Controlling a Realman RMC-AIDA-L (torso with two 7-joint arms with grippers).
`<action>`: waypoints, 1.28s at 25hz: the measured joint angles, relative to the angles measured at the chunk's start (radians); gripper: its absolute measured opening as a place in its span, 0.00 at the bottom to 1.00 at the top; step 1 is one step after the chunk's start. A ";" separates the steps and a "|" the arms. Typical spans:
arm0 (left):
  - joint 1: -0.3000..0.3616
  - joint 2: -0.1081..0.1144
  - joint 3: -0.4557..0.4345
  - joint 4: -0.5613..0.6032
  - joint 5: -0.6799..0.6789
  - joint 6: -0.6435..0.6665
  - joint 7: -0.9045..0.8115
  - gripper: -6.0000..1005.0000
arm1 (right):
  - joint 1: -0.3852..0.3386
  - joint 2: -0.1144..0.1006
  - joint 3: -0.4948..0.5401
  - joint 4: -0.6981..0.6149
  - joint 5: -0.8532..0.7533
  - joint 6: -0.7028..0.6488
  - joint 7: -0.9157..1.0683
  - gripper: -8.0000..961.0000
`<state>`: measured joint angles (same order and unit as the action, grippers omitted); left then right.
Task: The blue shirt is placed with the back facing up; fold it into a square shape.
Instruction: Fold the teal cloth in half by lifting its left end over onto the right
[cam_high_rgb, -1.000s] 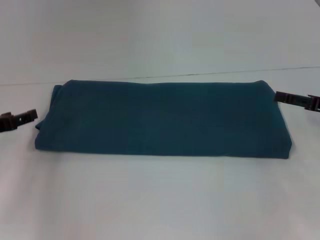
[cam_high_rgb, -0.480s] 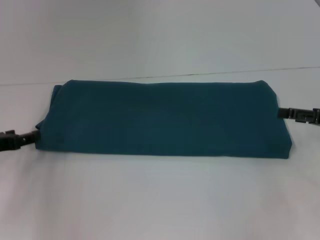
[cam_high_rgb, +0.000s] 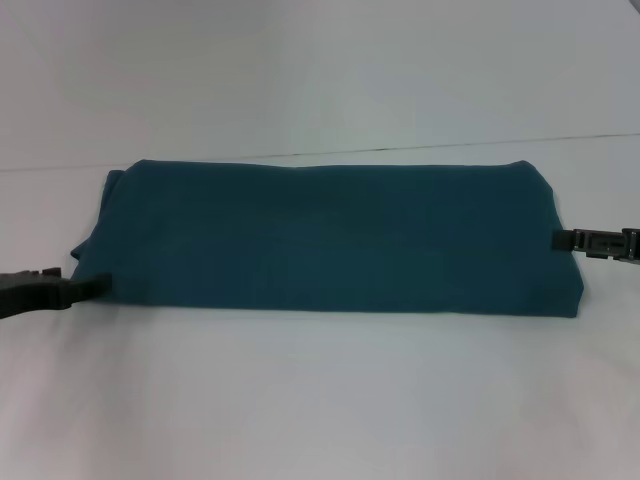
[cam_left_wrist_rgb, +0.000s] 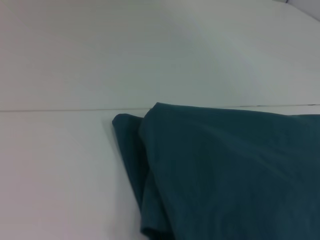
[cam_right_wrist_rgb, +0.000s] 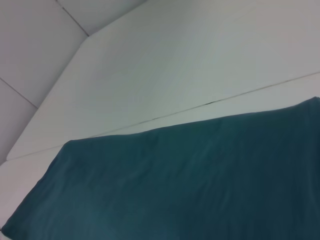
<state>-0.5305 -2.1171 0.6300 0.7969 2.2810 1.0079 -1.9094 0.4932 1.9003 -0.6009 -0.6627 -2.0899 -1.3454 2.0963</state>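
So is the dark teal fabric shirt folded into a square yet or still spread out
Partly folded: the dark teal fabric shirt lies as a long, narrow band, not a square. Layered edges show at its left end. The left gripper and right gripper sit at its ends.

Setting: test bench, likely a lab. Evidence: plain white worktop (cam_high_rgb: 320, 400) with a seam line; nothing domestic shown.

Only the two grippers showed of the robot, both in the head view. Left gripper (cam_high_rgb: 92, 287): black, matte, flat blocky body narrowing to a slim blunt tip; small raised lug on its upper edge. Right gripper (cam_high_rgb: 562, 238): black, thinner bar-shaped finger with a faint slot or recess along its side and a squared bracket further back. No cables, screws or markings could be made out.
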 joint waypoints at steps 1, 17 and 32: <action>-0.002 -0.002 0.000 0.000 0.000 -0.001 0.000 0.81 | -0.001 0.000 0.001 0.000 0.000 0.000 -0.001 0.98; -0.017 -0.008 0.056 -0.023 0.001 -0.094 -0.001 0.81 | -0.005 0.003 0.005 0.000 -0.001 0.004 -0.007 0.98; -0.023 -0.013 0.079 -0.020 0.025 -0.096 -0.003 0.75 | -0.006 0.003 0.006 0.000 0.000 0.007 -0.007 0.98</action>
<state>-0.5534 -2.1301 0.7087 0.7771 2.3061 0.9116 -1.9125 0.4877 1.9034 -0.5951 -0.6627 -2.0903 -1.3381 2.0892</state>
